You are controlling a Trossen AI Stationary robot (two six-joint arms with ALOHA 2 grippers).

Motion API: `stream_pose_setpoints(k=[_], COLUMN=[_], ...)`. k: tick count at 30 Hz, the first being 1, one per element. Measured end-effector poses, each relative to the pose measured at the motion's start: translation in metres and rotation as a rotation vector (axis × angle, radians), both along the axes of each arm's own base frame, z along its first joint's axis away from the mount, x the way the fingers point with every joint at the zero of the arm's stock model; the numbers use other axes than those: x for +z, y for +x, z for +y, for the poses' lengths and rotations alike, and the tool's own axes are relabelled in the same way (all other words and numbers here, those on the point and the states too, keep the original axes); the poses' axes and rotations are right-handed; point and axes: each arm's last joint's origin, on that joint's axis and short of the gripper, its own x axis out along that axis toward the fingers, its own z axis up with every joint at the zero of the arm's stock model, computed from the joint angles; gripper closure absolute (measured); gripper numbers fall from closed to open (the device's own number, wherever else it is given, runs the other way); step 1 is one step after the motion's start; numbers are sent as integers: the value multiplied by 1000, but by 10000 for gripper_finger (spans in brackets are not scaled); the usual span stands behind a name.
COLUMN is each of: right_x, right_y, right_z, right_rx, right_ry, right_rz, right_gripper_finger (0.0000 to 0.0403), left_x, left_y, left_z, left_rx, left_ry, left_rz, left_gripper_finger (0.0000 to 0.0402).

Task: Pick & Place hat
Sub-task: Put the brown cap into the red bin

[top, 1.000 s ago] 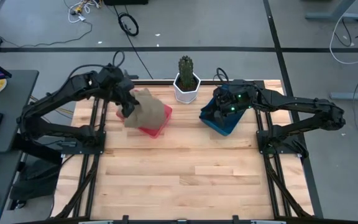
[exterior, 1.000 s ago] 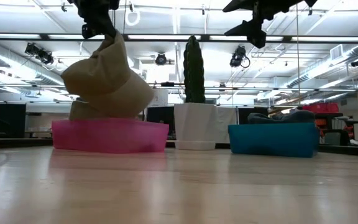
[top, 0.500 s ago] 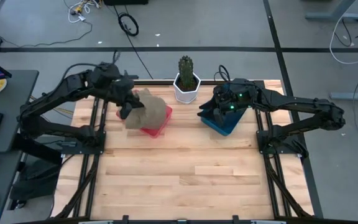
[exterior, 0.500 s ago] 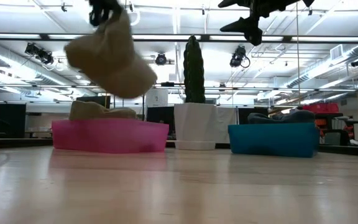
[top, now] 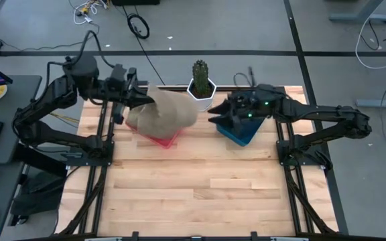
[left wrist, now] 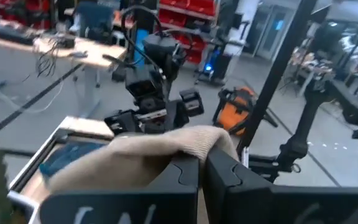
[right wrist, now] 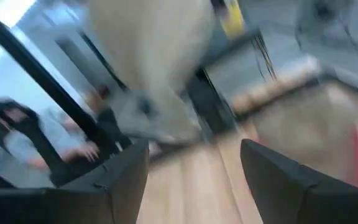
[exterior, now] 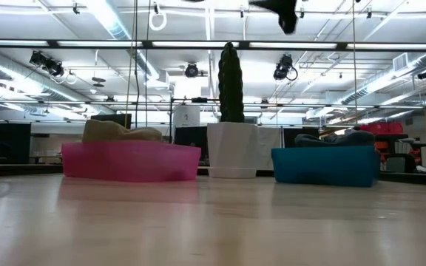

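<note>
My left gripper [top: 131,102] is raised above the pink bin [top: 167,140] and is shut on a tan hat [top: 166,110]. The hat is above the top of the low view. A second tan hat [exterior: 120,131] lies in the pink bin [exterior: 130,162]. My right gripper [top: 214,118] is open and empty above the near-left corner of the blue bin [top: 241,132], which holds a dark hat [exterior: 344,137]. The held hat shows blurred in the right wrist view [right wrist: 154,43]. My left gripper pinches the tan hat by a folded edge of its cloth [left wrist: 194,144] between its two shut fingers [left wrist: 185,177]. The fingers lie about level and come from the table's left. The hat reaches out past the fingers toward the table's right, lifted clear of the pink bin.
A cactus in a white pot [top: 201,88] stands at the far edge between the two bins. The near half of the wooden table [top: 193,194] is bare. People sit in the room beyond the table [right wrist: 30,146].
My left gripper has risen and tipped from pointing down to about level, moving slightly toward the table's far side. The tan hat has been lifted clear of the pink bin, out of the top of the low view, and now stretches toward the cactus. My right gripper has risen slightly.
</note>
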Motion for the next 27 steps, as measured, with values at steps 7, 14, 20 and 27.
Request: stream_pose_setpoints(k=[7, 14, 20, 27], right_x=[15, 2, -1, -8], right_y=[8, 27, 46, 62], right_z=[-1, -1, 6, 15], right_rx=[0, 31, 92, 132], right_ry=[-24, 42, 90, 119], right_rz=[-198, -175, -271, -337], right_gripper_finger=[142, 133, 114, 115], left_x=[10, 12, 9, 5], left_y=[1, 5, 13, 20], left_z=[-2, 0, 2, 4], left_rx=[-22, -20, -19, -20], left_ry=[30, 41, 45, 73], left_rz=[-105, -135, -120, -102], left_gripper_finger=[399, 399, 399, 399])
